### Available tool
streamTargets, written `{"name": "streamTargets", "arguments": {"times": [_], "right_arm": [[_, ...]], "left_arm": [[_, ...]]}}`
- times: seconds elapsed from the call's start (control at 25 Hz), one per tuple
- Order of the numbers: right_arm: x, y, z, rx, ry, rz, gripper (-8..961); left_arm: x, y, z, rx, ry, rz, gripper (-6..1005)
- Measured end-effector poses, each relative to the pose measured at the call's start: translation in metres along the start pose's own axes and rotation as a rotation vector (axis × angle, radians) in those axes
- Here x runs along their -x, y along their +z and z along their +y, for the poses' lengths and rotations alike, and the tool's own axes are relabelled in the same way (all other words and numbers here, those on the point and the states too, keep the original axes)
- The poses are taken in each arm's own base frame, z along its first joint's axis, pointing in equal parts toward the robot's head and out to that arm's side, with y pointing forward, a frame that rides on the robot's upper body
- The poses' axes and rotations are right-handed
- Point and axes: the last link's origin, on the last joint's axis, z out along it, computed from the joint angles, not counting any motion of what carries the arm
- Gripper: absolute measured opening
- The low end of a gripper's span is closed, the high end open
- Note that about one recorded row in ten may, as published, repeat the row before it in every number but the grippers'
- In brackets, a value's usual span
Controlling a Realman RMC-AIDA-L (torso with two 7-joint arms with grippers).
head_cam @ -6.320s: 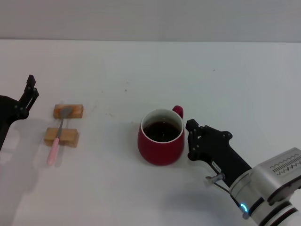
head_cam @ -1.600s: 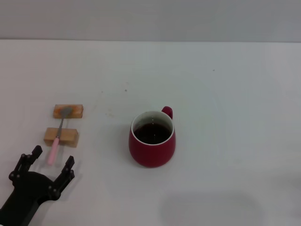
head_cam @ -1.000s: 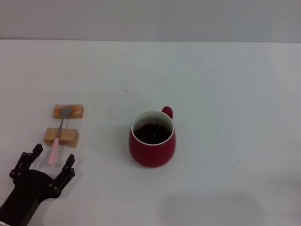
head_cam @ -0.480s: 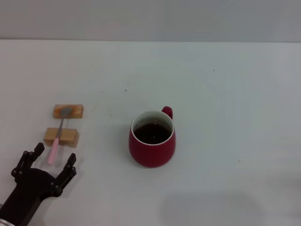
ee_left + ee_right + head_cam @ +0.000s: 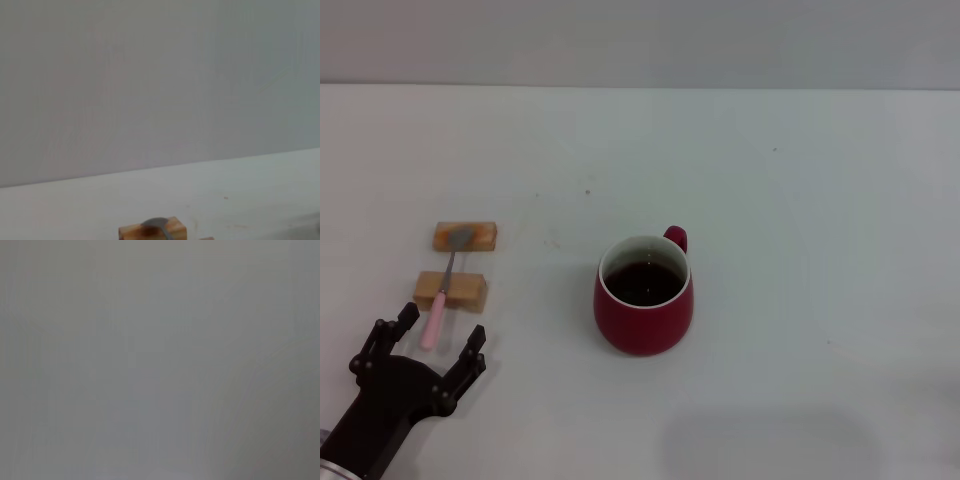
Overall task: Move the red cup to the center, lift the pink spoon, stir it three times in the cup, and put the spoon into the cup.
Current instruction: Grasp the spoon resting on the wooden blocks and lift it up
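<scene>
The red cup stands near the middle of the white table, handle toward the back right, dark liquid inside. At the left lies the pink spoon, its grey bowl on the far wooden block and its neck across the near block; the pink handle points toward me. My left gripper is open just in front of the handle's end, one finger on each side of it, not touching. The left wrist view shows the spoon's bowl on a block. My right gripper is out of view.
The white table stretches wide to the right and back, ending at a grey wall. A faint shadow lies on the table at the front right.
My left gripper has crept forward toward the spoon's handle over the last second. Earlier the right gripper was beside the cup; it has since left the view, and the cup stands slightly further left.
</scene>
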Motion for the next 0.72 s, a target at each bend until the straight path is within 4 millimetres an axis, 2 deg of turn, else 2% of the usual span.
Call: {"name": "streamTargets", "arguments": {"times": [0.72], "right_arm": [[0.0,0.0002,0.0006,0.003,0.0,0.0,0]], "left_arm": [[0.0003,0.0005,-0.0019,-0.01,-0.001,-0.003,830]]}}
